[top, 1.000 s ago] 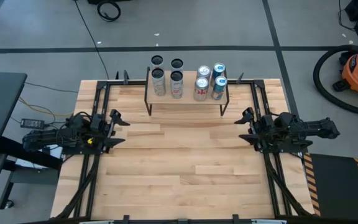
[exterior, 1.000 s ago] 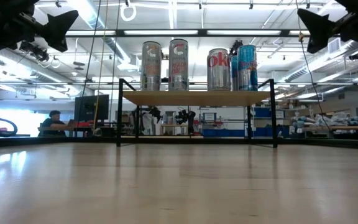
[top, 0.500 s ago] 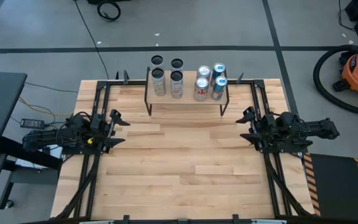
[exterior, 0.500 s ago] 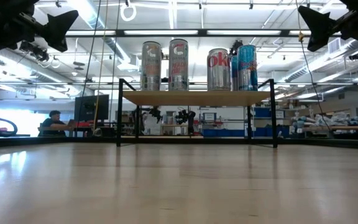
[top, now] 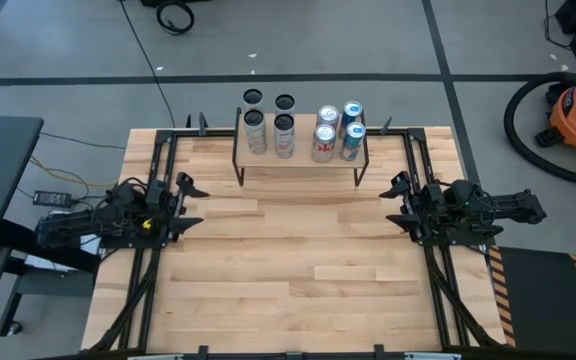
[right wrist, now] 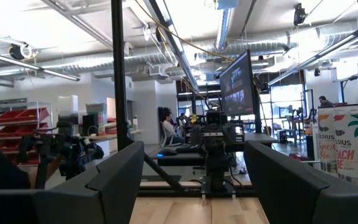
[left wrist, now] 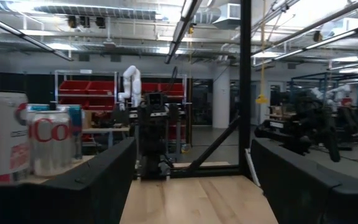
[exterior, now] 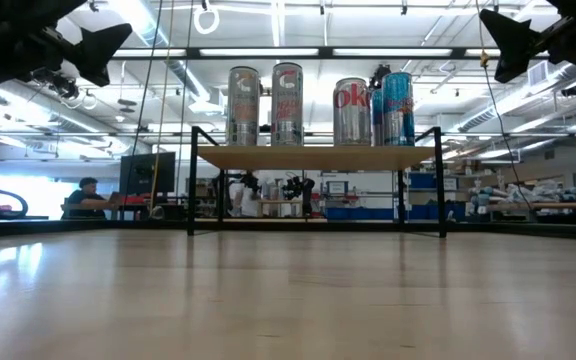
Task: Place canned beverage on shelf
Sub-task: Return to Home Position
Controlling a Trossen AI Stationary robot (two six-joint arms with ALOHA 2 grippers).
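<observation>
Left gripper: The left gripper [top: 196, 205] hangs over the left side of the wooden table [top: 288, 270]. It points toward the middle. Its two fingers are spread wide apart and hold nothing.

Shelf: The shelf [top: 303, 150] stands at the far edge of the table, in the middle, between the two arms. It has a light wood top and thin black legs. Eight cans stand on it in two rows.

Left half of shelf: Four tall thin cans stand here. The two front ones [top: 255, 132] are silver. The two behind them [top: 252, 97] have dark tops.

Right half of shelf: Four shorter cans stand here. A Diet Coke can [exterior: 351, 112] is in front, with another silver-topped can just behind it. Two blue cans [top: 352, 140] stand just to their right, one behind the other.

Right gripper: The right gripper [top: 388, 203] hangs over the right side of the table and points toward the middle. Its fingers are spread wide too, with nothing between them.

What changed: The left gripper has moved a tiny bit since half a second ago. The right gripper, the shelf and all the cans are just where they were.
</observation>
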